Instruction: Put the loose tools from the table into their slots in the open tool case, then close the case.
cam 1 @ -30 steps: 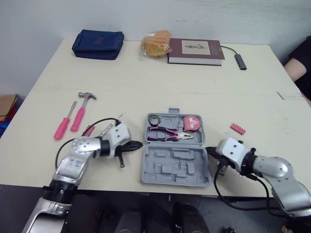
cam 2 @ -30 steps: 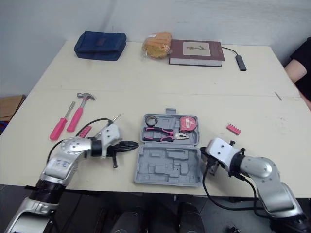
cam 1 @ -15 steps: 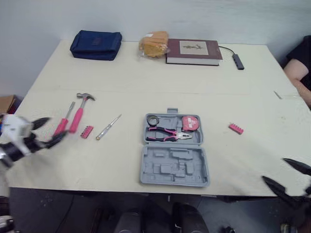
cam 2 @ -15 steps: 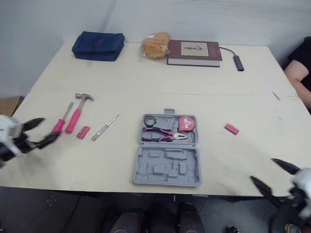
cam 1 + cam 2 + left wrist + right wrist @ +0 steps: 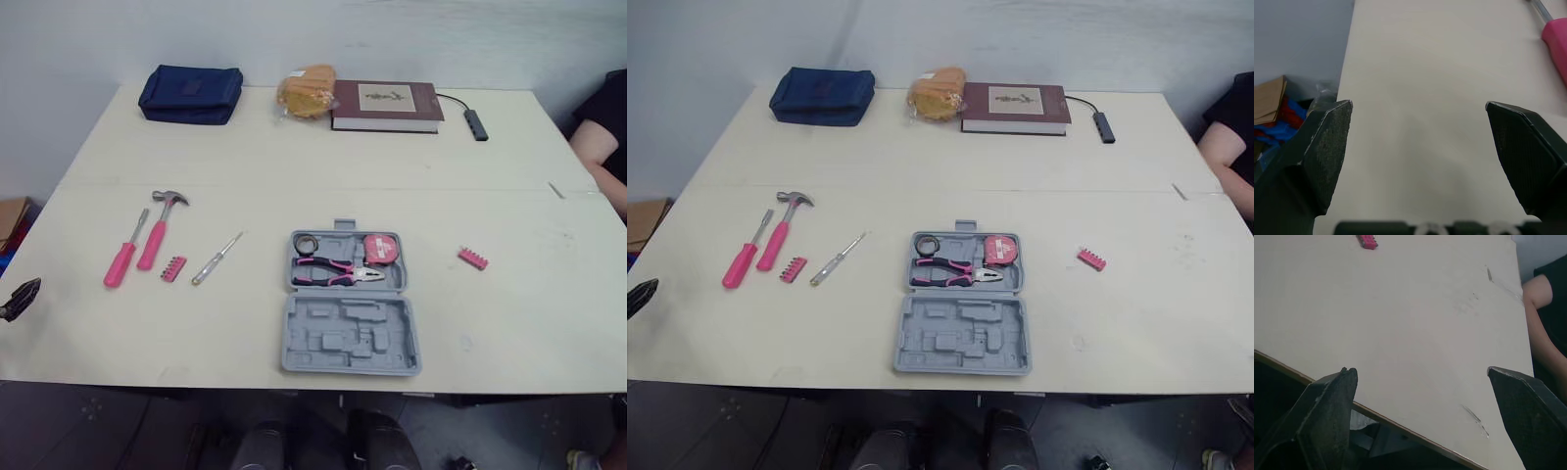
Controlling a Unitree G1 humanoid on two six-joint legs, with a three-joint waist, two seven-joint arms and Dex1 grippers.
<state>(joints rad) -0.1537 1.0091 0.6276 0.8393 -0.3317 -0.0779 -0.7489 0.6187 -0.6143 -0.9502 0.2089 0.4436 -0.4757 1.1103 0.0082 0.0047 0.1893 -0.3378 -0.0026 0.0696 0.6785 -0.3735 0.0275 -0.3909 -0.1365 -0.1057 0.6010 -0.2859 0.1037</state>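
Observation:
The grey tool case lies open at the table's front middle. Its far half holds pink pliers, a tape measure and a tape roll; its near half shows empty slots. Left of it lie a pink screwdriver, a hammer, a pink bit holder and a slim screwdriver. A second pink bit holder lies right of the case. My left gripper stands open and empty over the table's front left corner. My right gripper stands open and empty over the front right corner.
Along the far edge sit a blue pouch, a bagged bun, a dark red book and a cabled adapter. A person's arm rests at the table's right side. Cardboard lies on the floor to the left.
Both arms have drawn back from beside the case to the table's outer edges. Both grippers went from shut to open. The tools have not moved.

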